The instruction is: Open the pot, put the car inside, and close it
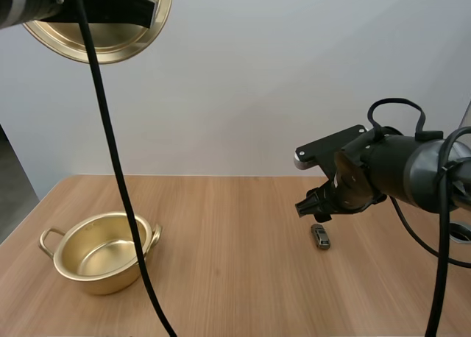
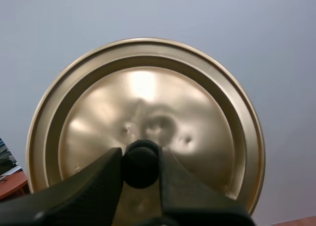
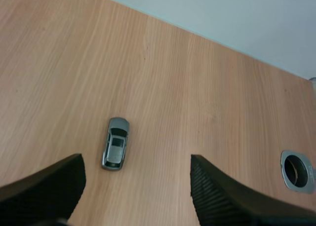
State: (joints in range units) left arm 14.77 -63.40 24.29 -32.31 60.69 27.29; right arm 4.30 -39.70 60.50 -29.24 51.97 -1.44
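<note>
My right gripper (image 1: 313, 207): matte black. Fingers (image 3: 222, 199) are broad wedges, inner faces finely ribbed. Wrist (image 1: 405, 171) behind it a dark grey rounded barrel, slight sheen. My left gripper (image 2: 140, 163): same black, outer faces smooth.

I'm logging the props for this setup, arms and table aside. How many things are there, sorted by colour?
Gold-coloured: 2 (the pot and the lid)
Silver-grey: 1 (the car)
Total: 3
</note>
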